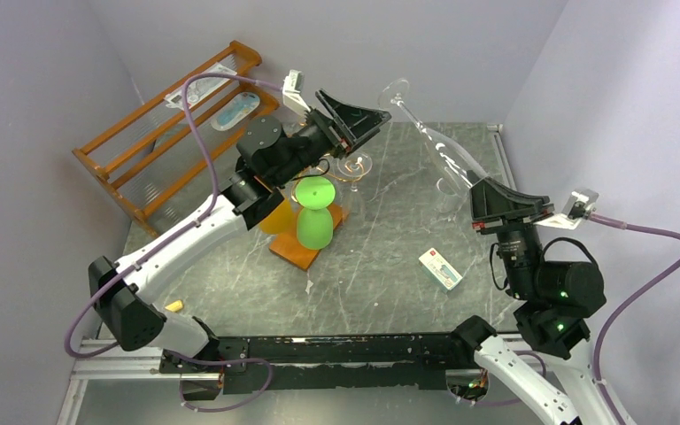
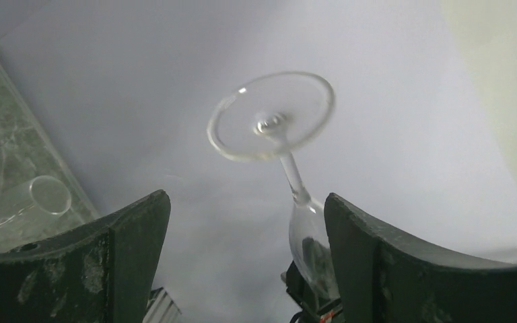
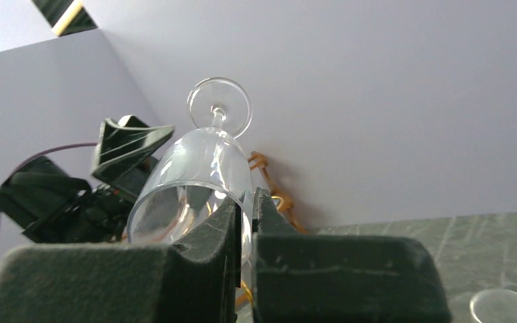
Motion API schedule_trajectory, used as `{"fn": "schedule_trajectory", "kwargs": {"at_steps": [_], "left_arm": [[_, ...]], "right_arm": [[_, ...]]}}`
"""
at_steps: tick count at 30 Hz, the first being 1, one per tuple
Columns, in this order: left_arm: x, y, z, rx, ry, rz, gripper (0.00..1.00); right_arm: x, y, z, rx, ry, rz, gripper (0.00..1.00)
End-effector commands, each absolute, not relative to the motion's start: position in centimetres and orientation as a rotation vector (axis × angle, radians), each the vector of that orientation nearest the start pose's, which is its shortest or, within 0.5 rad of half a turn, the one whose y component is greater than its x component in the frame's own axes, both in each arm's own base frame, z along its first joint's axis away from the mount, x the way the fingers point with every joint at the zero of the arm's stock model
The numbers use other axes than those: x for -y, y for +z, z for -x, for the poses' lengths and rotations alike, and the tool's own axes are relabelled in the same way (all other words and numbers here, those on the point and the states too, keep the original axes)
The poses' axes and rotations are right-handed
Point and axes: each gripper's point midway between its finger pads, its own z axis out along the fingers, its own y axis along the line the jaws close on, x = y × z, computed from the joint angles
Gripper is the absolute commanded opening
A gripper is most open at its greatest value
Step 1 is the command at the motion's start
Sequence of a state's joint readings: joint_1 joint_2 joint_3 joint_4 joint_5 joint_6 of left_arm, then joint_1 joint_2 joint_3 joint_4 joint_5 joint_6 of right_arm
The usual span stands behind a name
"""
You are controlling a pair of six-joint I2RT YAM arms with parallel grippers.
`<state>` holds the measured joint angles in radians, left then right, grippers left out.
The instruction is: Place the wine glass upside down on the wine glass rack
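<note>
Gripping arm: the right gripper [image 1: 489, 197] has its 2 fingers [image 3: 209, 235] pinched nearly together on the wall of the wine glass [image 1: 453, 166] at the bowl's rim, 1 finger inside and 1 outside.
Wine glass: clear, held in the air and slanted, with its mouth down at the right gripper [image 3: 248, 222] and its round foot up and away toward the back wall. In the right wrist view the bowl [image 3: 198, 176] rises from the fingers, with the stem and foot above it.
Place of the glass: to the right of the wine glass rack [image 1: 352, 168] and apart from it; it is not on any of the rack's arms.
Left gripper [image 1: 361, 119]: spread wide and holding nothing, raised above the rack and aimed toward the glass's foot. In its wrist view the wine glass [image 2: 270, 124] shows beyond the gap between the fingers [image 2: 108, 259], touching neither.
Rack: gold scroll arms on a post, on an orange-brown wooden base that rests on the table [image 1: 390, 283].
On the rack: 1 green glass [image 1: 314, 217] with its foot up; beside it something amber [image 1: 274, 220], partly hidden by the left arm.
Elsewhere: a wooden slatted shelf [image 1: 173, 128] at the far left, and a small white box [image 1: 440, 268] flat on the table near the right arm.
</note>
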<state>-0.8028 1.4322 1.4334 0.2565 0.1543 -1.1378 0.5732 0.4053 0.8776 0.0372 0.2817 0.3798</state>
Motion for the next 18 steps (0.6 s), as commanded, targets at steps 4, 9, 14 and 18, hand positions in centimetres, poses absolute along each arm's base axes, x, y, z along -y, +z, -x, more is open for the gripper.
{"fn": "schedule_trajectory", "kwargs": {"at_steps": [4, 9, 14, 18], "left_arm": [[38.7, 52.8, -28.1, -1.337, -1.859, 0.181, 0.85], [39.3, 53.1, -28.6, -1.314, -1.868, 0.204, 0.73], [38.8, 53.0, -29.5, -1.274, -1.855, 0.273, 0.45], [38.2, 53.6, -30.0, -1.209, -1.859, 0.323, 0.29]], "right_arm": [[-10.2, 48.0, -18.0, -1.020, 0.860, -0.108, 0.00], [-10.7, 47.9, -18.5, -1.025, 0.863, -0.094, 0.00], [-10.7, 47.7, -18.7, -1.033, 0.833, -0.083, 0.00], [-11.0, 47.2, -18.7, -1.033, 0.842, -0.065, 0.00]]}}
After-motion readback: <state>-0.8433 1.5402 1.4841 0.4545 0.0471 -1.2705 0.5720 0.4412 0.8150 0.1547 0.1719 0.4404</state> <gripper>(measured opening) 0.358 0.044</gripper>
